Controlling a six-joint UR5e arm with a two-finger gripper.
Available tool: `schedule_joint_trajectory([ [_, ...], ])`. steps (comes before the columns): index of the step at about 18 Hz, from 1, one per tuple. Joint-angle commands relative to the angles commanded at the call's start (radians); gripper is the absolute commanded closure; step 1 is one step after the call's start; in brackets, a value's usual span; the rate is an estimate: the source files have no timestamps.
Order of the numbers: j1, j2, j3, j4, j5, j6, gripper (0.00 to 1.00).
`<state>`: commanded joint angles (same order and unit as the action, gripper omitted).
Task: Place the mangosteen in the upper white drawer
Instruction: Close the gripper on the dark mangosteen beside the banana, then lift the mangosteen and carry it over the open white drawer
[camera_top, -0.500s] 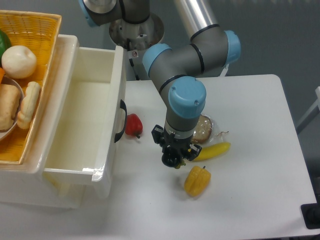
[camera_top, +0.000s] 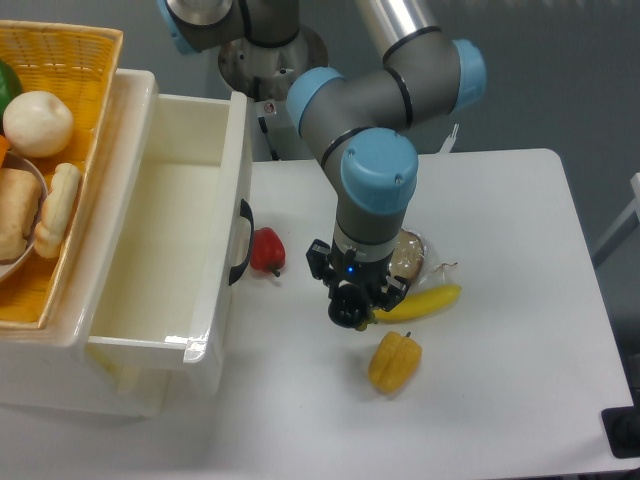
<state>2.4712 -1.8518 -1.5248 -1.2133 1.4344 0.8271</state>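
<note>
The upper white drawer (camera_top: 170, 240) stands pulled out with nothing visible inside, so the placing is not yet done. The tool (camera_top: 349, 310) hangs above the surface (camera_top: 500, 230), apparently pinching the mangosteen (camera_top: 346, 311), a small dark glossy ball; its green cap shows at the lower right edge.

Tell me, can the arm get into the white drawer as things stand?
Probably yes. The white drawer stands pulled out with its top open, and nothing rises between it and the gripper. Only the red pepper lies low on the table beside its front.
</note>
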Motion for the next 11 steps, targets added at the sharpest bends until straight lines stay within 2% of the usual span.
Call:
schedule_joint_trajectory([
  [3, 0.023, 0.06, 0.0, -0.014, -0.086, -0.106, 0.6],
  [8, 0.017, 0.149, -0.006, -0.067, -0.187, -0.177, 0.6],
  [11, 0.006, 0.195, -0.012, -0.107, -0.203, -0.18, 0.6],
])
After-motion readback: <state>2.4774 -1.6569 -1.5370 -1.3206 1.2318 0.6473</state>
